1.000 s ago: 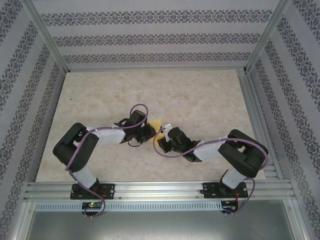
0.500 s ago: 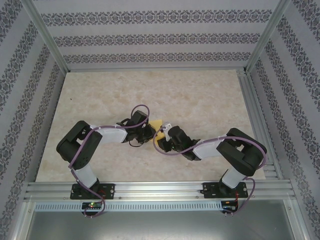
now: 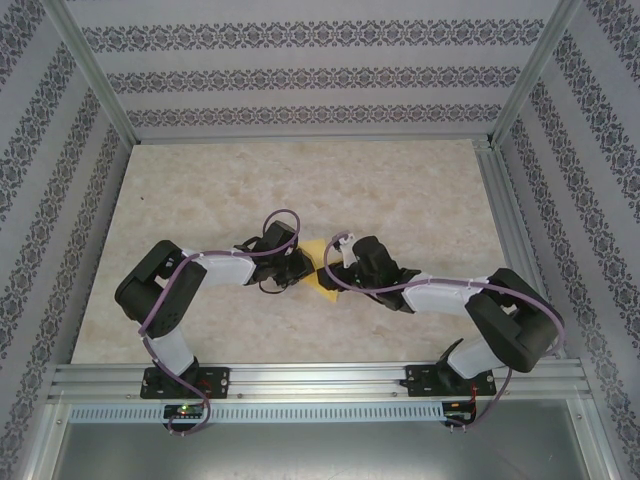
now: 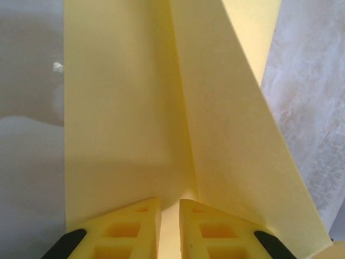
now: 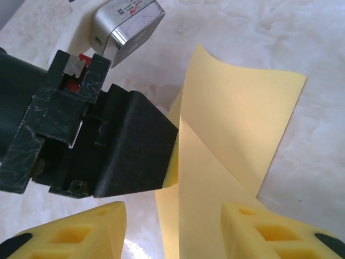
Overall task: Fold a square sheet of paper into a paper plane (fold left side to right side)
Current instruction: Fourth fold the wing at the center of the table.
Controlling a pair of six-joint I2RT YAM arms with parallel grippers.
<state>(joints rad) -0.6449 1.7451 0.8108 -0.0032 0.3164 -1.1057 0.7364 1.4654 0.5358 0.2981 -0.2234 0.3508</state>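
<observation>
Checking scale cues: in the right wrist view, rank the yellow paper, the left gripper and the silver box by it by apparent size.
1. Left gripper and yellow paper: roughly alike, both cut off by the frame, so I won't rank them.
2. Silver box: clearly smallest.

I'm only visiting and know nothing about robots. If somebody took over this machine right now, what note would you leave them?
The left end effector is slightly open, its fingertips pressing down on the sheet of paper.
The right end effector is open, with a finger on either side of the sheet, gripping nothing.
The sheet sits mid-table, between the two arms.
Done: one slanted flap is already creased over.
Left: it is not yet a pointed dart, so the remaining folds are still to be made.
</observation>
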